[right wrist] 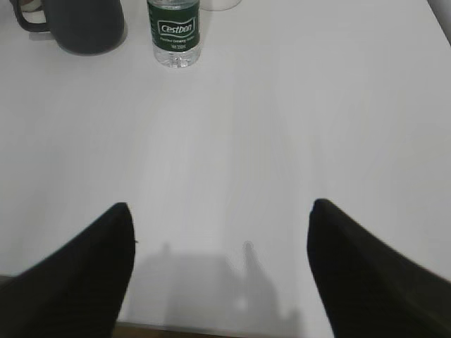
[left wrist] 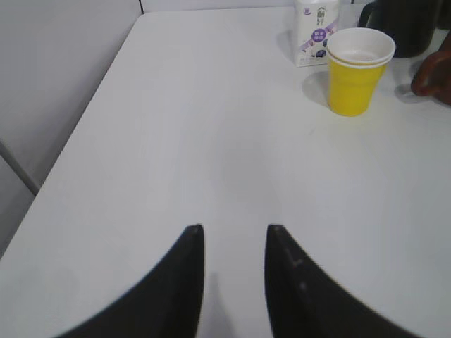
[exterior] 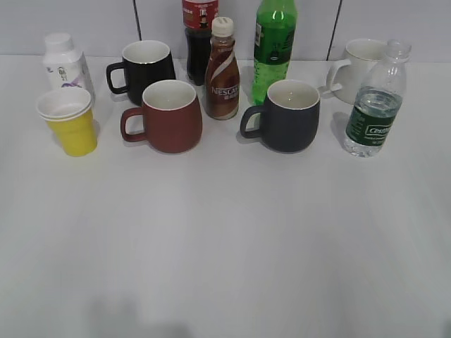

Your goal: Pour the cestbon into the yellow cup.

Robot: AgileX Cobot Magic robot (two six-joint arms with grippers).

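The cestbon (exterior: 375, 105), a small clear bottle with a dark green label and no cap, stands upright at the right of the table; it also shows at the top of the right wrist view (right wrist: 174, 32). The yellow cup (exterior: 68, 121) stands at the far left, and shows at the upper right of the left wrist view (left wrist: 358, 69). My left gripper (left wrist: 235, 229) is open and empty over bare table, well short of the cup. My right gripper (right wrist: 222, 208) is wide open and empty near the table's front edge, well short of the bottle. Neither gripper shows in the exterior view.
Between cup and bottle stand a red mug (exterior: 165, 116), a black mug (exterior: 144, 65), a dark grey mug (exterior: 287, 115), a Nescafe bottle (exterior: 223, 70), a green soda bottle (exterior: 274, 42) and a dark cola bottle (exterior: 199, 35). A white mug (exterior: 356, 67) and white capped bottle (exterior: 65, 63) stand behind.
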